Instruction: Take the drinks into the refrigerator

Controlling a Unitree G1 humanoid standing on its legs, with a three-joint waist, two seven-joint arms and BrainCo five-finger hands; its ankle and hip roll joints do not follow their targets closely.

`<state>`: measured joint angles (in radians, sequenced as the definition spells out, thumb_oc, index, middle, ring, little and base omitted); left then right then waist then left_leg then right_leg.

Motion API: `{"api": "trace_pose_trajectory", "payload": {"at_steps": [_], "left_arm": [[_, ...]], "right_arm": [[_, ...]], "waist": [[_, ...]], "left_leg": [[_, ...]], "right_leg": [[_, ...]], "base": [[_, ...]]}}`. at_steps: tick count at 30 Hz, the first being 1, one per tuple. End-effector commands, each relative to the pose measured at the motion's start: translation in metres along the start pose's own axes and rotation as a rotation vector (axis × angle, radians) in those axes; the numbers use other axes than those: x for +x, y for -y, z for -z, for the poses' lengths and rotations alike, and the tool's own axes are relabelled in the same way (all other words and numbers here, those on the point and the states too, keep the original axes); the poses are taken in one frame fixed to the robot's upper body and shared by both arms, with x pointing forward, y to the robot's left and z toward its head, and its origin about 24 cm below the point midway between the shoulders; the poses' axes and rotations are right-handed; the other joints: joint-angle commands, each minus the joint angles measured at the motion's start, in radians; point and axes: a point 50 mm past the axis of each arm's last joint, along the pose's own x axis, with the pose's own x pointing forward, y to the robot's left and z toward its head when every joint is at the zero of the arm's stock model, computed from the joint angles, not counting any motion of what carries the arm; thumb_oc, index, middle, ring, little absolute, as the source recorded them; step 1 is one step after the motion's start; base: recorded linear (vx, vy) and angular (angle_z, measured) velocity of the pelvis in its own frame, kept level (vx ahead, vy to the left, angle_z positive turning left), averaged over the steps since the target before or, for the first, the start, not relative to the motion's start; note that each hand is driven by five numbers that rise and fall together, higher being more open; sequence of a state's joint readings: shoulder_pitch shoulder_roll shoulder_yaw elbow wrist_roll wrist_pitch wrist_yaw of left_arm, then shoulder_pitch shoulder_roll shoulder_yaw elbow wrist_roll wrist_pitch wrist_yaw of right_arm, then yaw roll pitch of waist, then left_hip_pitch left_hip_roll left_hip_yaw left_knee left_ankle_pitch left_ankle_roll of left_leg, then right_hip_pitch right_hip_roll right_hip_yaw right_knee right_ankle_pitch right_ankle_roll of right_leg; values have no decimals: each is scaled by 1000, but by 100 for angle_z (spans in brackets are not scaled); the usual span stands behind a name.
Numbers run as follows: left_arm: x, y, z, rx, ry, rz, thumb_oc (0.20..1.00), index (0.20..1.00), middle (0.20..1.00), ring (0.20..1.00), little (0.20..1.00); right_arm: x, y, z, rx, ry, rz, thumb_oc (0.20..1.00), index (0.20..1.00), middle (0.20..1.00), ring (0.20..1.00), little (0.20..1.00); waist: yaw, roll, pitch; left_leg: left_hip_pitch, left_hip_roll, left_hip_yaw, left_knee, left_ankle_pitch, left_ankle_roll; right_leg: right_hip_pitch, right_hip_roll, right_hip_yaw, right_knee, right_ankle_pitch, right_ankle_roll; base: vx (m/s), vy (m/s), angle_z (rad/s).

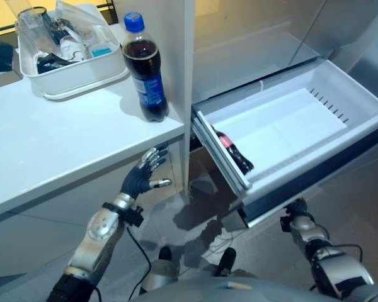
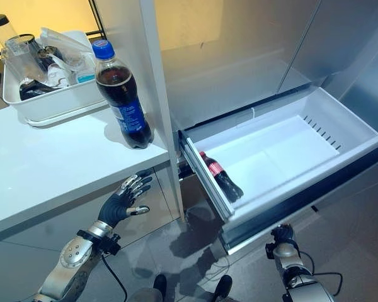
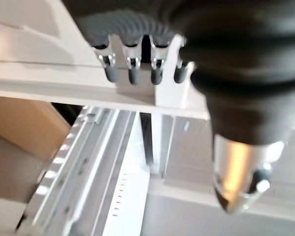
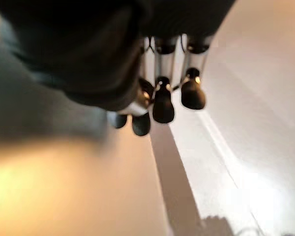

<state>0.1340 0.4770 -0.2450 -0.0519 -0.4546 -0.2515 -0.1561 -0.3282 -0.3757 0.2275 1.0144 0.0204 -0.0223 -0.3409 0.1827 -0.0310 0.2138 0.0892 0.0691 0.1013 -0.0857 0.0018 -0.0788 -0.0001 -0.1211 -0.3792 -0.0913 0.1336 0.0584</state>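
Left hand (image 1: 140, 178) is empty, fingers straight and spread, hanging below the worktop's front edge near its right corner. Right hand (image 1: 297, 209) sits low under the front of the open refrigerator drawer (image 1: 340, 135); fingers look loosely hanging in the right wrist view, gripping nothing.

Drinks: small cola bottle (image 1: 233, 151) already lies in the drawer along its left wall. Large cola bottle (image 1: 145, 68) stands upright on the worktop (image 1: 50, 145) at its right edge, close to the front right corner, just beside the refrigerator's side panel (image 1: 173, 56).

Step, as I read it: close the drawer. The large bottle is tall, so a tip risk; don't nudge it toward the panel.

White tray (image 1: 82, 72) of clutter sits at the worktop's back, apart from the bottle. Plenty of free drawer floor right of the small bottle.
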Motion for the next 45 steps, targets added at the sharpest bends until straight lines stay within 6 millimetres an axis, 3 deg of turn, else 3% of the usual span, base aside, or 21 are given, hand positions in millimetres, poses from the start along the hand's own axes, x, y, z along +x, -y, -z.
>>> {"api": "trace_pose_trajectory", "payload": {"at_steps": [1,2,5,9,13,18,19,20,21,24,27,28,30,31,33,34,35,36,38,40,45], "left_arm": [[13,16,-26,-1,142,83,1000,1000,1000,1000,1000],[13,16,-26,0,143,83,1000,1000,1000,1000,1000],[14,17,-29,26,148,98,1000,1000,1000,1000,1000],[14,16,-27,26,142,89,1000,1000,1000,1000,1000],[15,15,-27,28,145,77,1000,1000,1000,1000,1000],[16,15,-25,15,144,54,1000,1000,1000,1000,1000],[15,14,-20,-5,124,37,1000,1000,1000,1000,1000],[15,14,-19,-6,123,37,1000,1000,1000,1000,1000],[15,12,-13,-31,99,14,1000,1000,1000,1000,1000],[14,11,-6,-61,72,-11,1000,1000,1000,1000,1000],[10,8,21,-130,-23,-109,1000,1000,1000,1000,1000],[11,8,21,-130,-22,-108,1000,1000,1000,1000,1000],[8,7,41,-139,-104,-162,1000,1000,1000,1000,1000],[4,7,63,-162,-200,-210,1000,1000,1000,1000,1000],[2,7,75,-183,-248,-234,1000,1000,1000,1000,1000],[0,5,89,-150,-314,-273,1000,1000,1000,1000,1000],[0,5,89,-150,-314,-273,1000,1000,1000,1000,1000],[-10,3,115,-135,-451,-347,1000,1000,1000,1000,1000],[-13,3,126,-102,-515,-357,1000,1000,1000,1000,1000],[-37,0,161,-74,-754,-468,1000,1000,1000,1000,1000],[-72,9,187,-88,-1005,-504,1000,1000,1000,1000,1000]], "right_arm": [[-20,-2,-215,-10,782,-20,200,200,200,200,200],[-20,-2,-216,-10,783,-19,200,200,200,200,200],[-44,-4,-264,-72,965,-16,200,200,200,200,200],[-61,-12,-287,-134,1064,-40,200,200,200,200,200],[-71,-19,-295,-189,1121,-61,200,200,200,200,200],[-65,-30,-277,-216,1074,-90,200,200,200,200,200],[-56,-33,-262,-217,1010,-110,580,580,580,580,580],[-56,-34,-261,-217,1009,-112,580,580,580,580,580],[-44,-38,-240,-183,915,-135,1000,1000,1000,1000,1000],[-33,-45,-209,-112,787,-162,1000,1000,1000,1000,1000],[-17,-55,-139,3,519,-198,1000,1000,1000,1000,1000],[-17,-55,-139,3,519,-197,1000,1000,1000,1000,1000],[-14,-62,-95,79,353,-212,1000,1000,1000,1000,1000],[-17,-72,-49,131,169,-238,1000,1000,1000,1000,1000],[-21,-75,-31,148,98,-248,1000,1000,1000,1000,1000],[-29,-82,3,197,-43,-249,1000,1000,1000,1000,1000],[-29,-82,3,197,-43,-249,1000,1000,1000,1000,1000],[-43,-88,38,231,-188,-255,1000,1000,1000,1000,1000],[-48,-91,48,223,-224,-263,1000,1000,1000,1000,1000],[-69,-96,87,195,-371,-286,1000,1000,1000,1000,1000],[-89,-96,118,186,-503,-287,1000,1000,1000,1000,1000]], "waist": [[89,-22,17],[87,-23,16],[109,-36,15],[124,-46,12],[128,-50,9],[124,-48,0],[120,-47,-1],[122,-46,-2],[118,-43,-1],[110,-41,-4],[93,-33,-5],[92,-34,-7],[78,-31,-10],[67,-27,-11],[58,-26,-15],[45,-21,-17],[44,-21,-18],[32,-16,-22],[23,-15,-27],[1,-8,-39],[-36,1,-65]], "left_leg": [[-33,-76,-44,-2,-30,64],[-38,-78,-45,-2,-25,66],[-40,-79,-54,-2,-26,65],[-46,-82,-58,-2,-20,65],[-46,-84,-60,-2,-20,64],[-37,-87,-57,-2,-24,67],[-38,-89,-56,-2,-20,69],[-34,-87,-55,-2,-25,67],[-31,-87,-53,-2,-26,67],[-32,-90,-54,-2,-22,69],[-18,-88,-51,-2,-31,69],[-23,-90,-52,-2,-26,70],[-18,-89,-49,-2,-29,69],[-8,-86,-44,-2,-35,67],[-12,-88,-46,-2,-31,67],[-6,-87,-42,-2,-34,66],[-8,-87,-42,-2,-33,66],[5,-85,-33,-2,-40,63],[2,-86,-32,-2,-38,63],[15,-81,-18,-2,-47,58],[26,-83,-5,-2,-51,54]], "right_leg": [[54,-25,-64,112,-95,54],[51,-27,-66,110,-91,54],[59,-29,-76,103,-89,55],[65,-31,-86,94,-85,55],[68,-35,-89,92,-82,55],[76,-37,-89,93,-83,56],[75,-40,-92,94,-79,56],[78,-38,-91,96,-84,56],[79,-38,-90,97,-85,56],[76,-41,-92,98,-81,56],[80,-41,-87,108,-90,55],[77,-43,-89,106,-86,55],[79,-43,-86,108,-88,55],[84,-40,-83,109,-96,55],[81,-41,-84,107,-93,55],[84,-39,-80,108,-96,53],[83,-40,-81,107,-96,54],[92,-35,-72,106,-101,53],[89,-35,-71,104,-100,53],[96,-30,-61,105,-108,50],[106,-23,-45,93,-110,46]], "base": [[-13,-6,14],[-11,-1,25],[5,-7,20],[-2,2,12],[-5,12,6],[6,22,12],[0,0,0],[0,0,0],[0,0,0],[0,0,0],[4,5,1],[0,0,0],[17,5,0],[36,9,-5],[12,5,-2],[0,0,0],[44,14,-5],[41,15,-13],[33,21,-10],[34,21,-6],[47,22,-14]]}}
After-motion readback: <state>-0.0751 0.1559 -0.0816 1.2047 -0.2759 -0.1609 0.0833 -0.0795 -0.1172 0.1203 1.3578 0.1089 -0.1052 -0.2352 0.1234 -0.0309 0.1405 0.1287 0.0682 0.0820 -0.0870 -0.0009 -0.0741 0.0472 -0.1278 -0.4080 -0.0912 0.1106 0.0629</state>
